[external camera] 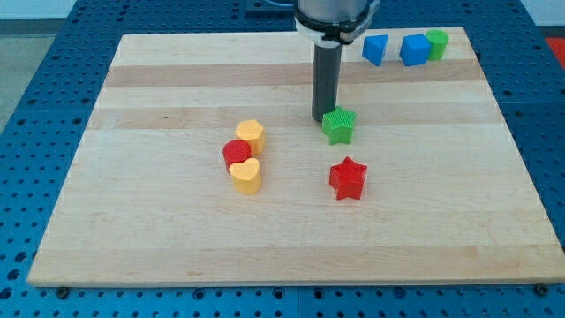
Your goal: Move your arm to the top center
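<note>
My tip is seen set down on the wooden board, just at the upper left of the green star block, apparently touching it; nothing is held. Open board is left toward the view's top centre. The arm above the rod is cut off by the frame. A red star block lies below
</note>
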### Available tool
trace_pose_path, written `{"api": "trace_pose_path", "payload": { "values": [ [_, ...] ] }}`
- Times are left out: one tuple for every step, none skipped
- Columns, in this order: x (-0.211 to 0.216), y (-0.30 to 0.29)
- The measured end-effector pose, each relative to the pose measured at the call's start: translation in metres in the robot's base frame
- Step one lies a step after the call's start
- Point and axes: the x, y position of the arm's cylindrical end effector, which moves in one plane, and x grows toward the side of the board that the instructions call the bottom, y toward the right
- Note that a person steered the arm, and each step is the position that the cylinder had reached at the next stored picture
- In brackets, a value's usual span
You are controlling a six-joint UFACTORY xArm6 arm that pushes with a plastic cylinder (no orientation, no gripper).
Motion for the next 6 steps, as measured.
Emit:
{"api": "trace_pose_path", "payload": {
  "values": [
    [0.004,0.0],
    [0.004,-0.001],
    [-0.025,-0.013],
    [-0.076,-0.034],
    [-0.143,-0.037],
    [-0.2,-0.027]
  ]
}}
